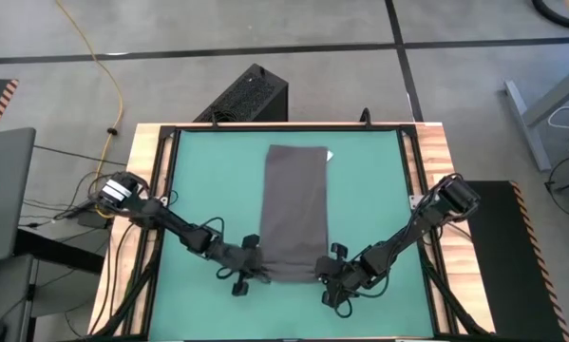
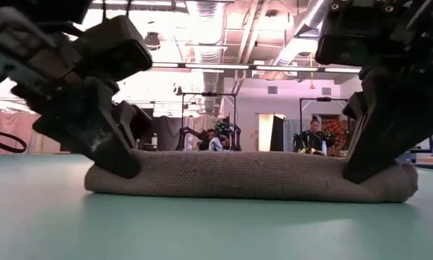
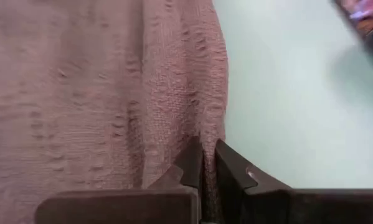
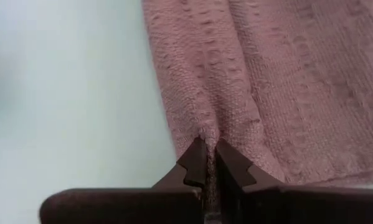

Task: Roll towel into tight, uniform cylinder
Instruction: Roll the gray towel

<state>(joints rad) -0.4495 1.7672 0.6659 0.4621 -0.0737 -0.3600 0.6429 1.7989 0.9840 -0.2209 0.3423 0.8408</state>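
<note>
Left gripper [image 1: 256, 275]: jaws pinched together on the near left corner of the towel [image 1: 295, 213], a thin fold of cloth caught between the fingertips [image 3: 192, 163]. Right gripper [image 1: 330, 275]: jaws likewise clamped on the near right corner. Both sit low on the mat [image 1: 208, 171], close to the table's front edge. The near end of the towel forms a low roll between the two grippers. The rest lies flat, running lengthwise toward the far edge at mid-table. White tag [image 1: 330, 157] at the far right corner.
</note>
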